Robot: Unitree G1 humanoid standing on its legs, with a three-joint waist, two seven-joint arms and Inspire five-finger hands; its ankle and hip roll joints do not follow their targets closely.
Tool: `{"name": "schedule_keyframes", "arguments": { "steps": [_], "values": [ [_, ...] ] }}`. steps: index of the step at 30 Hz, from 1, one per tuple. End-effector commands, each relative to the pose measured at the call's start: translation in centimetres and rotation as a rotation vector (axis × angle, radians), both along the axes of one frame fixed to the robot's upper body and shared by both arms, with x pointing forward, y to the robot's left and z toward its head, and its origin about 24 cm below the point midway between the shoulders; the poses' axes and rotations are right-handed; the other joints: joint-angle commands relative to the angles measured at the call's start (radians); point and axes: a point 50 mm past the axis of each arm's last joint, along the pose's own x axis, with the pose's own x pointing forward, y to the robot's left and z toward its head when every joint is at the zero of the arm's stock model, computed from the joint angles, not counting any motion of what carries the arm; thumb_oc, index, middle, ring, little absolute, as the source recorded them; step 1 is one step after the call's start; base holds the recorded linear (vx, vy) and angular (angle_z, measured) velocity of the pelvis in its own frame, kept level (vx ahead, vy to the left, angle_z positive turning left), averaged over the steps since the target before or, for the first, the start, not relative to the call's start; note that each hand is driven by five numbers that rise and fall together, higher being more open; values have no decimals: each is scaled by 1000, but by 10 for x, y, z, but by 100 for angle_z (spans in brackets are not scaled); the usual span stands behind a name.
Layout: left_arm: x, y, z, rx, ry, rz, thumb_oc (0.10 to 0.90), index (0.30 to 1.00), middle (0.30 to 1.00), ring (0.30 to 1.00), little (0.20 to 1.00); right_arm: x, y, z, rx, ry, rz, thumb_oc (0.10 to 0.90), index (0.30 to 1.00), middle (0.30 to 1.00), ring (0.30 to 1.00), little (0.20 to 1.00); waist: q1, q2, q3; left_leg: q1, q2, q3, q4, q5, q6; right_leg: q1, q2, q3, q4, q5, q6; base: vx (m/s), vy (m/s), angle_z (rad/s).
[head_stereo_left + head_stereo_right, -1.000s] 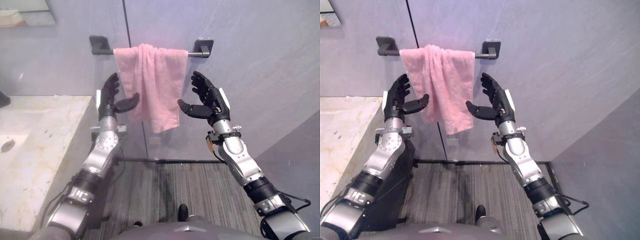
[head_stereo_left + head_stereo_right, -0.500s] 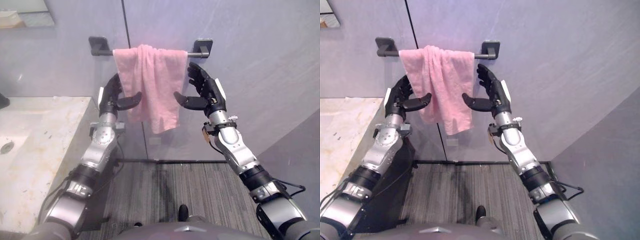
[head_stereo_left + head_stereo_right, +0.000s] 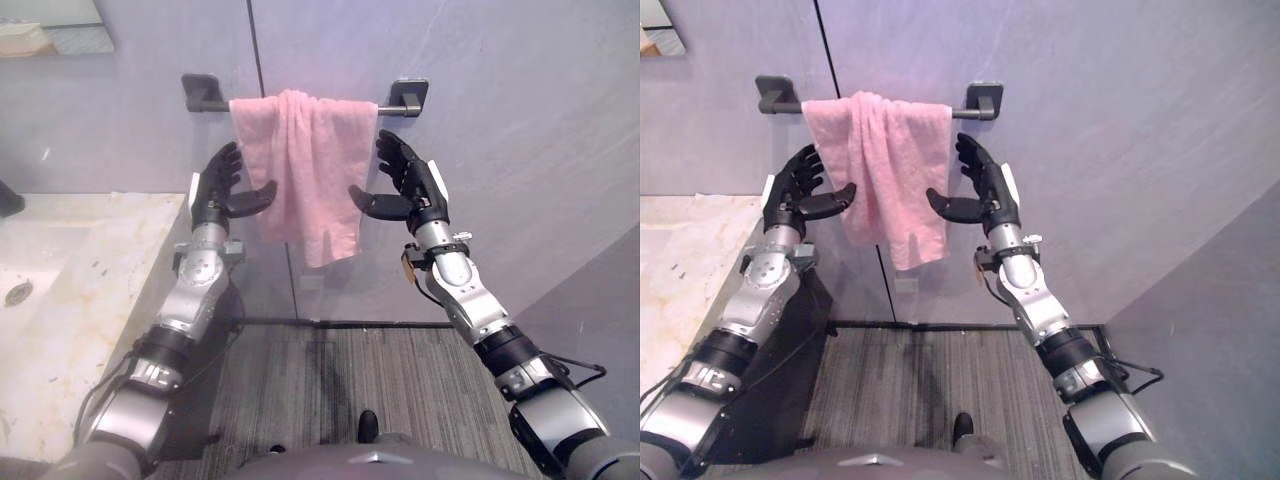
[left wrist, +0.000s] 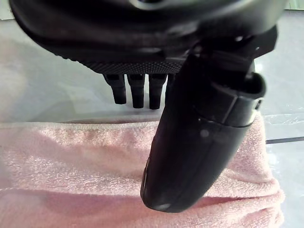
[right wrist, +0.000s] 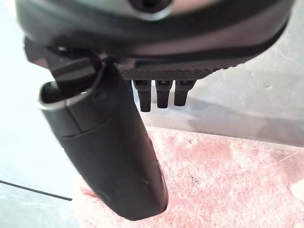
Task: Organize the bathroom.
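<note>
At the far left, beside the left arm, there is a pale marble counter [image 3: 70, 290] with a sink drain [image 3: 15, 293] set in it. The left hand [image 3: 215, 190] is raised near the wall, with its fingers straight and spread and its thumb pointing to the right; it holds nothing. Just to the right of this hand, the pink towel [image 3: 305, 165] hangs bunched over the dark towel bar [image 3: 300, 100], which is fixed on the grey wall above both hands. The thumb tip of the left hand is at the left edge of the towel, but I cannot tell if it touches the cloth. On the other side of the towel, the right hand [image 3: 410, 185] is also open, fingers straight upward and thumb pointing left toward the towel's right edge, very close to it, with nothing in its grasp. Below both hands there is a floor of grey striped planks [image 3: 350, 380].
</note>
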Motion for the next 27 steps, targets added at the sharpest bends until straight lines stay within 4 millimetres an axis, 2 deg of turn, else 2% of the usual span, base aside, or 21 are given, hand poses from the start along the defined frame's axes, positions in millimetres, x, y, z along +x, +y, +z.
{"name": "schedule_keyframes", "arguments": {
  "steps": [1, 7, 11, 12, 13, 14, 15, 16, 17, 18, 19, 20, 27],
  "values": [
    [23, 6, 69, 50, -262, -25, 800, 900, 900, 900, 900, 23, 9, 65, 81, -240, 13, 800, 900, 900, 900, 900, 10, 35, -77, -9, -46, 34, 2, -51, 46, 67, -9, -28, 43, -136, 70, 30, 10, 0],
    [29, 2, 72, 42, -255, -52, 800, 900, 900, 900, 900, 26, 8, 68, 77, -237, 15, 800, 900, 900, 900, 900, 12, 31, -77, -11, -48, 35, 4, -51, 45, 68, -10, -30, 41, -137, 70, 5, 1, 0],
    [33, 1, 78, 57, -257, -55, 723, 785, 785, 785, 785, 28, 7, 70, 77, -241, 17, 800, 900, 900, 900, 900, 9, 29, -76, -13, -49, 38, 3, -50, 46, 67, -11, -31, 37, -134, 71, 9, 3, 0],
    [34, 2, 79, 59, -255, -55, 595, 592, 592, 592, 592, 28, 7, 71, 75, -241, 20, 800, 900, 900, 900, 900, 8, 29, -77, -13, -49, 40, 3, -50, 46, 66, -11, -31, 37, -134, 71, 41, 10, 0],
    [36, 3, 79, 60, -249, -57, 552, 528, 528, 528, 528, 29, 8, 72, 72, -245, 26, 758, 836, 836, 836, 836, 7, 28, -76, -13, -49, 43, 4, -50, 46, 65, -11, -30, 37, -134, 71, 42, 9, 0],
    [37, 3, 80, 63, -244, -64, 463, 394, 394, 394, 394, 29, 9, 73, 70, -247, 29, 717, 775, 775, 775, 775, 6, 28, -76, -14, -49, 45, 4, -50, 46, 65, -11, -29, 36, -133, 72, 32, 5, -1],
    [37, 2, 80, 65, -244, -65, 400, 300, 300, 300, 300, 29, 10, 73, 70, -248, 29, 664, 695, 695, 695, 695, 6, 27, -76, -14, -50, 46, 4, -50, 46, 64, -11, -28, 36, -133, 72, 31, 7, -2],
    [39, 2, 81, 69, -242, -69, 400, 300, 300, 300, 300, 29, 11, 74, 68, -249, 33, 568, 552, 552, 552, 552, 3, 27, -76, -14, -50, 49, 4, -50, 46, 63, -11, -26, 36, -132, 73, 0, 0, 0],
    [39, 3, 81, 66, -238, -72, 400, 300, 300, 300, 300, 29, 11, 75, 66, -249, 35, 568, 552, 552, 552, 552, 1, 28, -76, -14, -49, 51, 5, -49, 46, 62, -11, -24, 37, -132, 73, 42, 17, -2],
    [41, 6, 82, 70, -236, -62, 400, 300, 300, 300, 300, 30, 11, 75, 63, -249, 42, 483, 425, 425, 425, 425, -2, 29, -76, -14, -49, 55, 4, -48, 45, 60, -11, -23, 37, -131, 74, 0, 0, 0],
    [41, 6, 82, 71, -236, -59, 400, 300, 300, 300, 300, 30, 11, 75, 61, -250, 44, 469, 404, 404, 404, 404, -3, 29, -76, -15, -49, 55, 4, -48, 45, 59, -11, -22, 37, -131, 74, 0, 0, 0],
    [41, 9, 83, 72, -238, -47, 400, 300, 300, 300, 300, 30, 10, 76, 59, -250, 47, 409, 314, 314, 314, 314, -5, 30, -77, -15, -48, 58, 4, -47, 45, 58, -11, -21, 37, -131, 74, 0, 0, 0],
    [40, 25, 86, 64, -254, 4, 400, 300, 300, 300, 300, 27, 6, 67, 64, -231, 38, 400, 300, 300, 300, 300, -8, 34, -75, -16, -49, 63, 5, -48, 48, 54, -10, -16, 43, -134, 74, 0, 0, 0]
  ]
}}
